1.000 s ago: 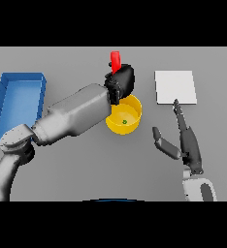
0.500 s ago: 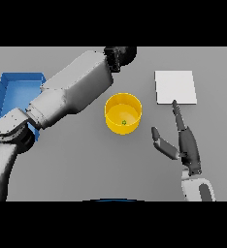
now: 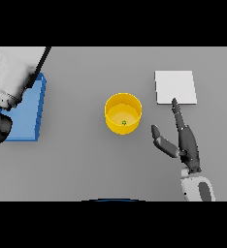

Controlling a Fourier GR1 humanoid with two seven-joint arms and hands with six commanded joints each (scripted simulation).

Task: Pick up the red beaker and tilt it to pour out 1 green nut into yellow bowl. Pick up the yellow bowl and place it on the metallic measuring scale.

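Observation:
The yellow bowl [image 3: 123, 107] stands upright at the table's middle with one small green nut [image 3: 124, 122] on its floor. Right of it and farther back lies the metallic measuring scale [image 3: 176, 87], a pale square plate. My right hand [image 3: 187, 143] rests open on the table just right of the bowl, its fingers straight and pointing at the scale's near edge, its thumb spread toward the bowl without touching it. My left forearm [image 3: 13, 72] crosses the upper left corner; its hand lies beyond the top edge. The red beaker is not visible.
A blue tray [image 3: 23, 118] sits at the left edge, partly covered by my left arm. Bare grey table surrounds the bowl on its near and left sides.
My left arm has swung away to the upper left, carrying its hand and the red beaker out of sight. The bowl now stands uncovered. My right hand has not moved.

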